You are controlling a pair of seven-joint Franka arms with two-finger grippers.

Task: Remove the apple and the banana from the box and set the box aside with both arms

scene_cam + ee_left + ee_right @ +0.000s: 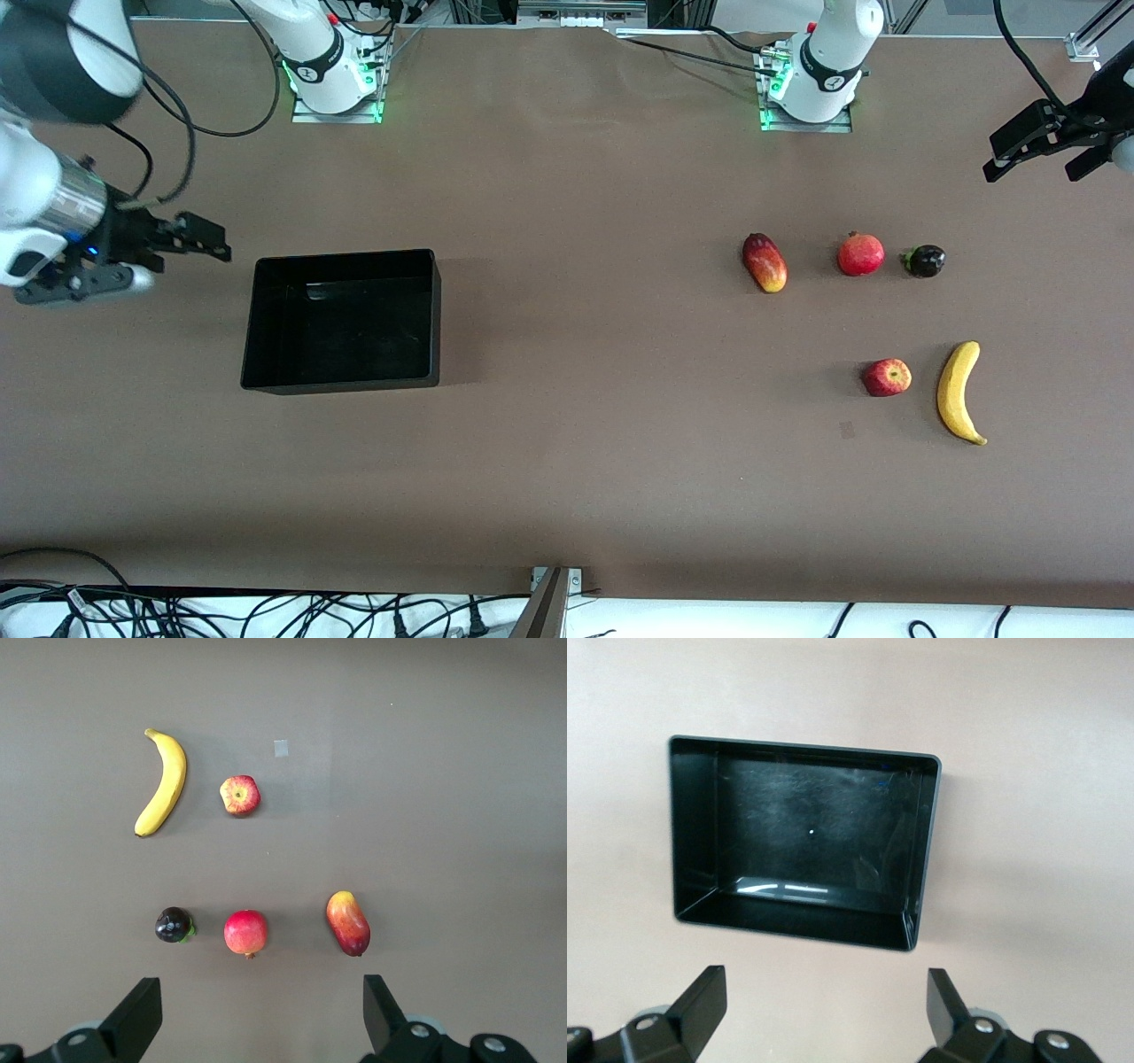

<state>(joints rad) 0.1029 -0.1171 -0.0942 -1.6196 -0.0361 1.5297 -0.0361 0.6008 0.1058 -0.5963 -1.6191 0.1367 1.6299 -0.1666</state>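
Note:
The red apple (pixel 887 377) and the yellow banana (pixel 959 392) lie side by side on the brown table toward the left arm's end. Both also show in the left wrist view, the apple (pixel 239 796) and the banana (pixel 163 782). The black box (pixel 434 319) stands empty toward the right arm's end and also shows in the right wrist view (pixel 926 850). My left gripper (pixel 1054 155) is open and empty, up in the air at the table's end; it shows in its wrist view (pixel 263 1001). My right gripper (pixel 142 261) is open and empty, up in the air beside the box; it shows in its wrist view (pixel 826 992).
A mango (pixel 765 262), a pomegranate (pixel 861 254) and a small dark round fruit (pixel 923 260) lie in a row farther from the front camera than the apple and banana. A small grey mark (pixel 847 430) is on the table near the apple. Cables lie along the table's near edge.

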